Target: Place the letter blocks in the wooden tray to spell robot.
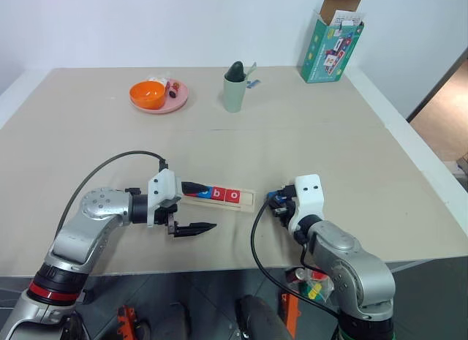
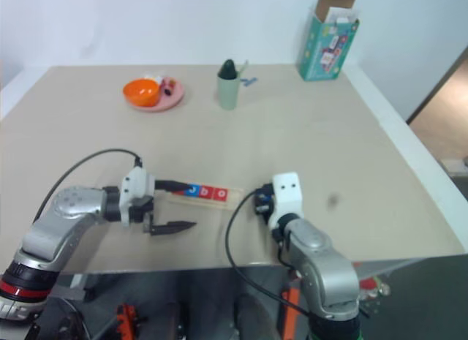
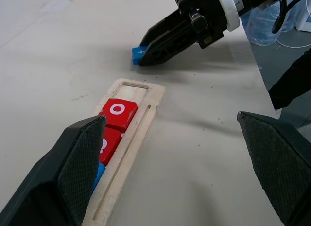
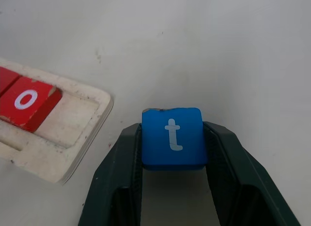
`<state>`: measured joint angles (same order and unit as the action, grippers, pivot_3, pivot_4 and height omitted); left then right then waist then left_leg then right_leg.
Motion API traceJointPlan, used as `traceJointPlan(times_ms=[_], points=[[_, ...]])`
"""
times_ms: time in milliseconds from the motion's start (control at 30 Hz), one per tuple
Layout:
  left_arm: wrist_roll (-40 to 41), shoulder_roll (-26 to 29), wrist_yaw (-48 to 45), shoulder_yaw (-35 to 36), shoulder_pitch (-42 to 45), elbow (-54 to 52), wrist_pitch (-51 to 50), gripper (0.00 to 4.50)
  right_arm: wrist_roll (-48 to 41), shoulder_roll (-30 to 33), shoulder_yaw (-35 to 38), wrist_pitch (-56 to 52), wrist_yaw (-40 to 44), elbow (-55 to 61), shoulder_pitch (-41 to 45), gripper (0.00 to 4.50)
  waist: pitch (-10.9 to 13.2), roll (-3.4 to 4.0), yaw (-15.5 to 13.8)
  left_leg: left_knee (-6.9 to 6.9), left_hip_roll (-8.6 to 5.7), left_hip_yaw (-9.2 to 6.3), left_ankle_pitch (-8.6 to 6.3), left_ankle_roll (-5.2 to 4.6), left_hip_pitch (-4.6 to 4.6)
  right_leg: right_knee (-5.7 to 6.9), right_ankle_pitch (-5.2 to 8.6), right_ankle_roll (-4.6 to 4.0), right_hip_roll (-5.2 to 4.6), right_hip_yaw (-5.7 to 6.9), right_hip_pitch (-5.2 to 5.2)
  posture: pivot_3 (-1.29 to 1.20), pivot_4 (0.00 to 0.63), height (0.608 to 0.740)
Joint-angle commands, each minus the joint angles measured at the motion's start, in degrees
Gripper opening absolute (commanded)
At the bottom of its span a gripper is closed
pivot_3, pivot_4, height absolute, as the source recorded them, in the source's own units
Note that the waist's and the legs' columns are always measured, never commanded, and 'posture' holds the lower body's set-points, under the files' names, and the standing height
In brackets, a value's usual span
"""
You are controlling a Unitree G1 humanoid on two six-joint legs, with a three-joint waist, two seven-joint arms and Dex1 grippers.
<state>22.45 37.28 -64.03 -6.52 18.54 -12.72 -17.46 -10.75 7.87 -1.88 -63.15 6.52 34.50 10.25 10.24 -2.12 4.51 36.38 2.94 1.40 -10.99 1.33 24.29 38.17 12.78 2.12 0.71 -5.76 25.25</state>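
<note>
Pinching the blue "t" block (image 4: 172,137) — right gripper (image 4: 172,153); left gripper (image 3: 180,163) wide, empty.

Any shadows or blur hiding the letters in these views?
Right wrist view: the blue t block between the right gripper's fingers is sharp and evenly lit. Left wrist view: the red o block reads clearly in the wooden tray; the left gripper's near fingers look soft.
</note>
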Motion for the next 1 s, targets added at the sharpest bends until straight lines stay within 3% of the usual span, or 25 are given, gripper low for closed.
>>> traceJointPlan(times_ms=[33, 200, 233, 367, 500, 567, 767, 1000], points=[[0.1, 1.0, 0.2, 1.1, -0.1, -2.0, 0.4, 4.5, -0.8, 0.0, -0.8, 1.0, 0.8, 0.6, 1.5, 2.65, 0.0, 0.0, 0.0, 0.0, 0.0, 0.0, 0.0, 0.0, 0.0, 0.0, 0.0, 0.0, 0.0, 0.0, 0.0, 0.0, 0.15, 0.74], [-0.1, 1.1, 0.3, 1.0, 0.0, -1.6, 0.6, 4.5, -1.2, -0.2, 1.4, 1.3, 0.7, 0.7, 3.1, 4.38, 0.0, 0.0, 0.0, 0.02, -0.02, 0.01, 0.0, 0.0, 0.01, 0.0, 0.0, 0.0, -0.02, -0.02, -0.01, 0.0, 0.15, 0.74], [-0.2, 1.0, 0.3, 0.9, 0.1, -1.4, 0.7, 4.5, -1.5, 0.8, 2.4, 0.9, 1.4, 0.7, 4.2, 4.45, 0.0, 0.0, 0.0, 0.02, -0.02, 0.02, 0.0, 0.0, 0.01, 0.0, 0.0, 0.0, -0.02, -0.02, -0.01, 0.0, 0.15, 0.74], [-0.6, 0.8, 0.3, 0.6, 0.5, -0.8, 1.0, 4.5, -4.1, 11.2, 6.3, 2.4, 9.7, -2.8, 10.3, 4.45, 0.0, 0.01, 0.0, 0.04, -0.05, 0.06, 0.0, 0.0, 0.01, -0.01, -0.01, 0.02, -0.03, -0.05, -0.02, 0.0, 0.15, 0.74], [-1.6, 0.3, -0.6, 0.0, 1.4, 0.7, 2.9, 4.5, -4.3, 31.5, 0.3, 21.4, 37.0, -19.3, 18.0, 4.45, 0.0, 0.05, 0.0, 0.13, -0.09, 0.15, 0.0, -0.01, 0.0, -0.08, -0.02, 0.03, -0.07, -0.1, -0.06, 0.0, 0.15, 0.74], [-1.4, -0.2, -0.6, 0.0, 1.7, 1.0, 3.3, 4.5, -3.7, 36.3, -4.4, 31.2, 48.5, -25.1, 19.3, 4.45, 0.0, 0.02, 0.0, 0.08, -0.1, 0.14, 0.0, -0.04, -0.08, -0.11, -0.02, 0.04, -0.07, -0.1, -0.14, 0.0, 0.15, 0.74], [-1.2, -0.5, -0.2, 0.2, 1.2, 0.3, 3.1, 4.5, -2.9, 37.5, -10.9, 51.6, 70.3, -42.3, 24.0, 4.45, 0.0, 0.05, 0.1, 0.01, 0.04, 0.04, -0.16, -0.3, -0.11, -0.05, -0.13, 0.27, 0.12, -0.03, -0.1, 0.0, 0.15, 0.74], [-0.8, 0.7, 1.3, 1.8, -1.0, -2.3, 1.8, 4.5, 1.3, 31.6, -12.6, 65.0, 75.8, -62.8, 32.7, 4.45, 0.1, 0.06, 0.1, 0.12, 0.03, 0.11, -0.15, -0.29, -0.11, -0.05, -0.19, 0.26, 0.09, -0.09, -0.1, 0.0, 0.15, 0.74]])
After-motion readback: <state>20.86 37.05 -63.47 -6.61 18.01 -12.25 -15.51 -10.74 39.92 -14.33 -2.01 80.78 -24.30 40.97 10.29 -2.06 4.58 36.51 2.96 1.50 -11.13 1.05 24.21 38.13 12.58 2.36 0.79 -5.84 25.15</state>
